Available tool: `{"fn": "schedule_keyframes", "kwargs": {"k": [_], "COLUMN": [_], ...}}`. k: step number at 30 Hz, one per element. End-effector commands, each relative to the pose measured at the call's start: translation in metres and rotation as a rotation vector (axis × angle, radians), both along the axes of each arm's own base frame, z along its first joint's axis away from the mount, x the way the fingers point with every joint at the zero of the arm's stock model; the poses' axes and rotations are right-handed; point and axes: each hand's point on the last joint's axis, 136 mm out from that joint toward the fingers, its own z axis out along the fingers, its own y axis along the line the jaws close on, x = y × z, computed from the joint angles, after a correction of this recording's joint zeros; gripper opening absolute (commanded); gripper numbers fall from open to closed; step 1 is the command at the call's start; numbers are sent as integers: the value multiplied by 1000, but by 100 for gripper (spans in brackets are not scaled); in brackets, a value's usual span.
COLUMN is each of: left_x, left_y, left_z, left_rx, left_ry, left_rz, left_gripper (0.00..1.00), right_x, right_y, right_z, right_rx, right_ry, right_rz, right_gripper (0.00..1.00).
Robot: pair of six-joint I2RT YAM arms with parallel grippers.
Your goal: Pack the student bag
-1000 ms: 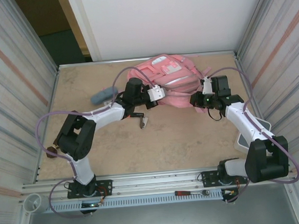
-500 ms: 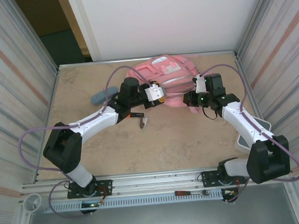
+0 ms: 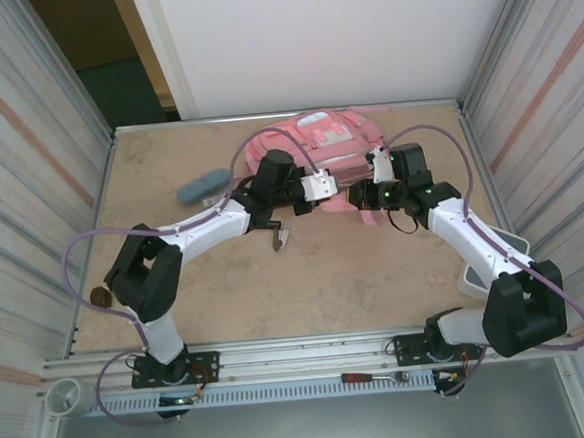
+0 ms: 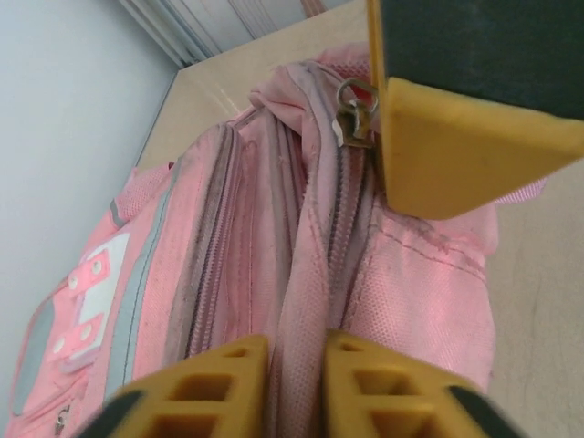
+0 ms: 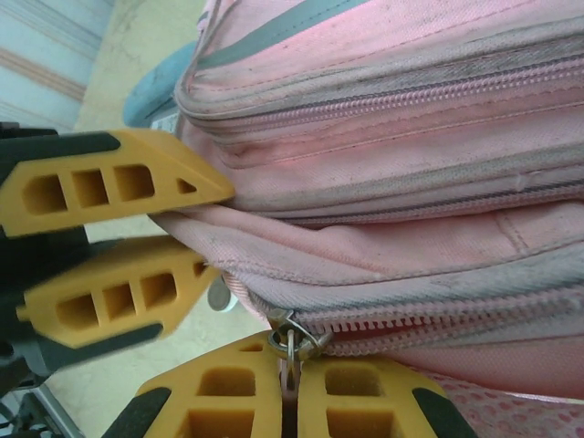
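Note:
The pink student bag (image 3: 319, 139) lies at the back of the table, its zipped pockets facing up. My left gripper (image 3: 340, 189) is at the bag's near edge, shut on a fold of pink fabric (image 4: 306, 310) beside a zip; in the left wrist view that gripper (image 4: 297, 379) has the fold squeezed between its yellow fingers. My right gripper (image 3: 363, 196) meets it from the right. In the right wrist view it (image 5: 294, 397) is shut on the metal zipper pull (image 5: 292, 339) at the end of an open zip. The left fingers (image 5: 109, 178) show just beside it.
A blue-grey pouch (image 3: 201, 185) lies left of the bag. A small pale object (image 3: 281, 238) rests on the table in front of the left arm. A white tray (image 3: 474, 278) stands at the right edge. Ribbed metal walls enclose both sides. A red-handled tool (image 3: 371, 377) lies on the front rail.
The left gripper opened, shifted right along the bag's edge and closed on the fabric fold. The right gripper slid left, still on the zipper pull.

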Motion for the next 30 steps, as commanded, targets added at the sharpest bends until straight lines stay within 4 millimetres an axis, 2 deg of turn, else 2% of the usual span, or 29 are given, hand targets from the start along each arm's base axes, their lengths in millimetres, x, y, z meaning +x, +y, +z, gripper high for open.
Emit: {"fn": "schedule_keyframes", "kwargs": {"k": [1,3,7,9,10,14,16,18,20,23,26,30], "left_x": [10,11,18,25,29,45,47,41,29,9,-3,-8], "left_y": [6,15,42,55,59,73,76,76,70,55,39,20], "left_z": [12,17,30,32,30,17,15,20,31,44,43,27], "left_rx": [-18,-51,-160,-199,-209,-192,-185,-187,-199,-203,-178,-114], "left_ry": [-11,-3,41,63,71,100,108,129,150,149,171,213], "left_rz": [21,27,50,71,80,132,145,137,109,58,8,-27], "left_gripper": [0,0,0,0,0,0,2,21,39,51,54,54], "right_x": [9,12,17,20,21,28,29,29,28,27,26,25], "right_y": [3,-15,-68,-79,-76,-41,-27,-14,-4,9,20,30], "right_z": [38,26,-6,-13,-12,6,13,22,31,43,51,56], "right_rx": [28,-22,-130,-132,-120,-32,-12,18,40,67,90,112], "right_ry": [-125,-85,50,67,59,0,-23,-46,-75,-106,-121,-134], "right_rz": [23,-40,-206,-240,-234,-141,-97,-59,-29,9,33,53], "right_gripper": [0,0,0,0,0,0,0,0,0,0,0,0]}}
